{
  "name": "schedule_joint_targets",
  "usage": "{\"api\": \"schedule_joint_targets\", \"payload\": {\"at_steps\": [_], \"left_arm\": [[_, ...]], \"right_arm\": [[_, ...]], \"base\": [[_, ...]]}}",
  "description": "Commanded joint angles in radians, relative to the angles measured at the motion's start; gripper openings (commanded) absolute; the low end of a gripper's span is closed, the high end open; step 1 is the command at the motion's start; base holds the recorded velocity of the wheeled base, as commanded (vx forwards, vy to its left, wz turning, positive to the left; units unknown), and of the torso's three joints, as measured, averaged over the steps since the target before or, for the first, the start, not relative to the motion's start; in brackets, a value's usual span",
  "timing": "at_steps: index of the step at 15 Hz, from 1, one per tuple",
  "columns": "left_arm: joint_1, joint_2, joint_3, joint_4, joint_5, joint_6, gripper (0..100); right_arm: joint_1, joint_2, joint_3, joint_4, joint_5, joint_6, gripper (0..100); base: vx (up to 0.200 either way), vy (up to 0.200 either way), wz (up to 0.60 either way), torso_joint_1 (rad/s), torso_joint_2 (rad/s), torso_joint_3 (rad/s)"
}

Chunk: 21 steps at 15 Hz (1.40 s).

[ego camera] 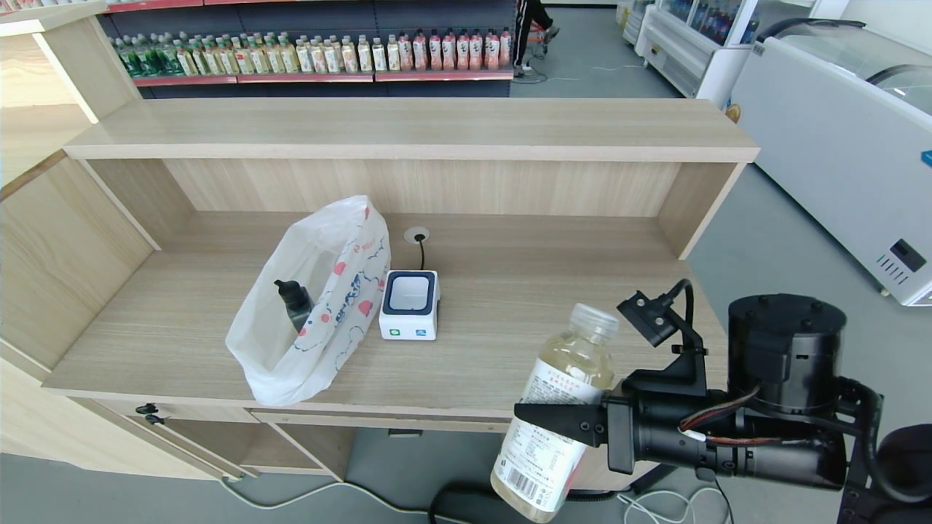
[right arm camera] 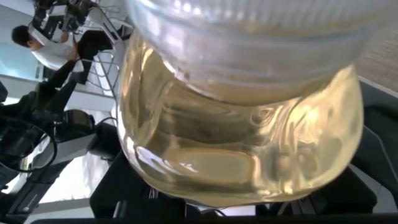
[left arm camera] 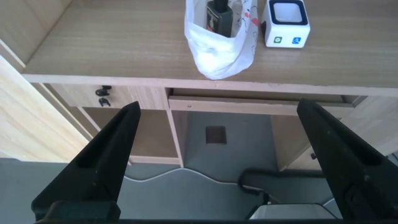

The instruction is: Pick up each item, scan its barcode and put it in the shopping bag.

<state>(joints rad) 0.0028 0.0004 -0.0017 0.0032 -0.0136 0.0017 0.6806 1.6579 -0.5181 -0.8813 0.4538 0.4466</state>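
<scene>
On the bench (ego camera: 546, 276), a scanner (ego camera: 409, 304) is set just beside the shopping bag (ego camera: 342, 291), presumably for short transfers; a bottle (ego camera: 564, 371) is clamped in the right jaws off the bench's front edge, seemingly for scanning, and the left jaws are held apart.

matte black arm (ego camera: 735, 444), cylindrical joint (ego camera: 786, 349), red and white cables (ego camera: 721, 421), screw-dotted right gripper (ego camera: 530, 423)

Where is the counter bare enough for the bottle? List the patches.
Widest free patch: the counter between the scanner and the right side wall. A smaller one lies between the shopping bag and the left wall. Crowded: bag and scanner stand close together, with the scanner's cable behind.
</scene>
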Motion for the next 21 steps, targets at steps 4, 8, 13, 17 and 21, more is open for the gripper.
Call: {"api": "schedule_joint_targets", "payload": {"at_steps": [4, 8, 13, 17, 21], "left_arm": [[0.0, 0.0, 0.0, 0.0, 0.0, 0.0, 100], [0.0, 0.0, 0.0, 0.0, 0.0, 0.0, 100], [0.0, 0.0, 0.0, 0.0, 0.0, 0.0, 100], [0.0, 0.0, 0.0, 0.0, 0.0, 0.0, 100], [0.0, 0.0, 0.0, 0.0, -0.002, 0.003, 100]], "right_arm": [[0.0, -0.003, 0.006, -0.001, -0.001, -0.031, 0], [-0.113, 0.002, -0.083, -0.015, -0.136, -0.376, 0], [-0.325, -0.086, -0.134, -0.008, -0.187, -0.916, 0], [-0.403, -0.105, -0.138, -0.015, -0.297, -1.232, 0], [-0.4, -0.124, -0.143, -0.015, -0.36, -1.392, 0]], "base": [[0.0, 0.0, 0.0, 0.0, 0.0, 0.0], [0.0, 0.0, 0.0, 0.0, 0.0, 0.0], [0.0, 0.0, 0.0, 0.0, 0.0, 0.0], [0.0, 0.0, 0.0, 0.0, 0.0, 0.0], [0.0, 0.0, 0.0, 0.0, 0.0, 0.0]]}}
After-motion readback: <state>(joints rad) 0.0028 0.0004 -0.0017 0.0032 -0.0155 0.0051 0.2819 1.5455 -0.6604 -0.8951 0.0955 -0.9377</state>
